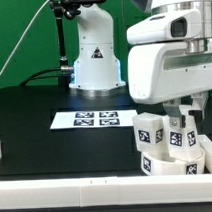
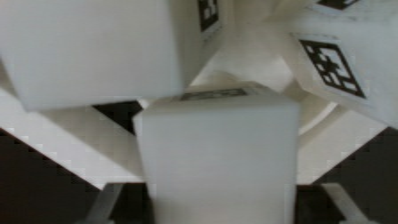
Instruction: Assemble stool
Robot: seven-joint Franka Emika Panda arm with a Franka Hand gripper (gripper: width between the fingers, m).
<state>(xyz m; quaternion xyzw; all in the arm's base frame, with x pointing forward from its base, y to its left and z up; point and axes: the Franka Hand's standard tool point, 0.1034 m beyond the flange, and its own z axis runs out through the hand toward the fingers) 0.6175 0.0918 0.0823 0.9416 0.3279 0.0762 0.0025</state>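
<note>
Three short blocky white plastic legs [image 1: 148, 134] stand on the round white plastic ring seat [image 1: 169, 164], far right on the black surface [image 1: 35, 122]. End effector [image 1: 183, 119] straddles the right one [image 2: 217, 150], presumably for seating; it is pinching that leg.

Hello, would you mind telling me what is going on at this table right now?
A Franka arm is assembling a white stool. Its gripper is down among the tagged legs standing on the round seat, at the exterior view's right. It grips one. The marker board lies mid-table.
</note>
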